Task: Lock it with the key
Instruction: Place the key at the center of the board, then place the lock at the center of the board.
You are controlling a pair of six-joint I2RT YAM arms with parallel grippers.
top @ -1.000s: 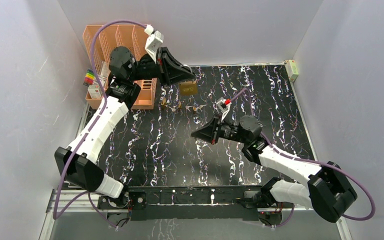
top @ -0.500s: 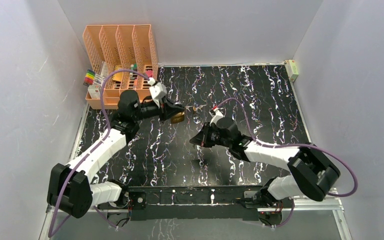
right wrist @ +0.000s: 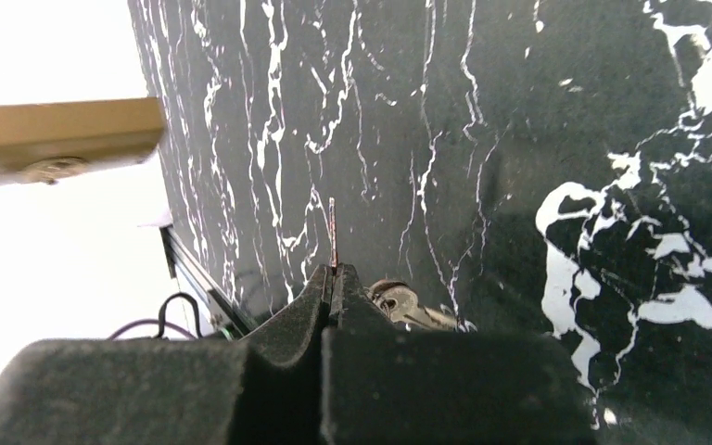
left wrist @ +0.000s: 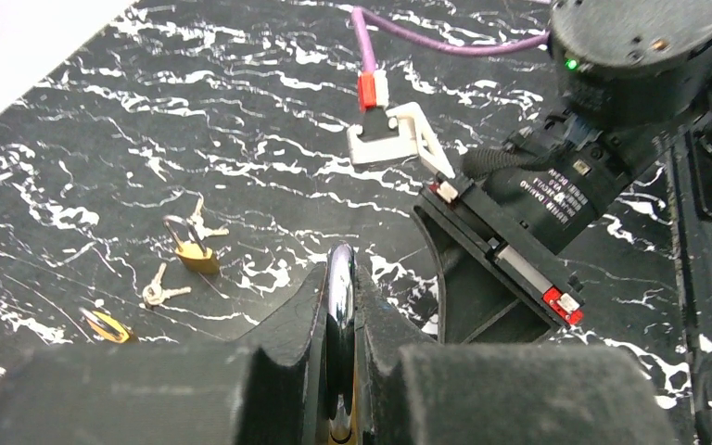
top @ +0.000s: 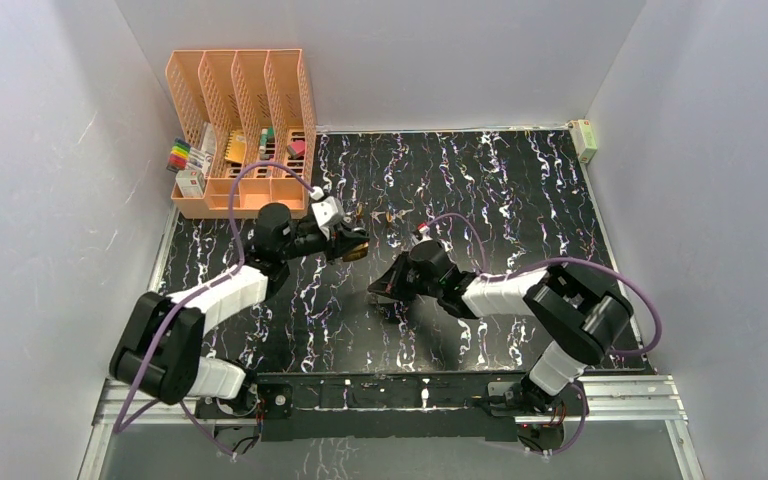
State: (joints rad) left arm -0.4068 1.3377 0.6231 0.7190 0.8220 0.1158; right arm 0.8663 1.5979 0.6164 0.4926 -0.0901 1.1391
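Note:
My left gripper [top: 350, 243] is shut on a brass padlock [top: 357, 250] and holds it low over the black marbled table. In the left wrist view the fingers [left wrist: 301, 320] clamp the padlock's chrome shackle [left wrist: 339, 306]. My right gripper [top: 377, 290] is just right of it, shut on a key. In the right wrist view the thin key blade [right wrist: 332, 232] sticks out edge-on past the closed gripper [right wrist: 332, 271], a second key [right wrist: 400, 302] hangs beside it, and the padlock's brass body [right wrist: 56, 139] shows at the upper left, apart from the blade.
A small brass padlock [left wrist: 195, 252] and loose keys [left wrist: 160, 293] lie on the table [top: 520, 190] behind the grippers, also in the top view [top: 388, 214]. An orange file organizer [top: 240, 90] with markers [top: 177, 155] stands at the back left. A small box [top: 586, 140] sits at the back right.
My left arm has come down from the organizer and toward the table's middle with the padlock. My right gripper has moved left and lower with the key. The two grippers are now close together.

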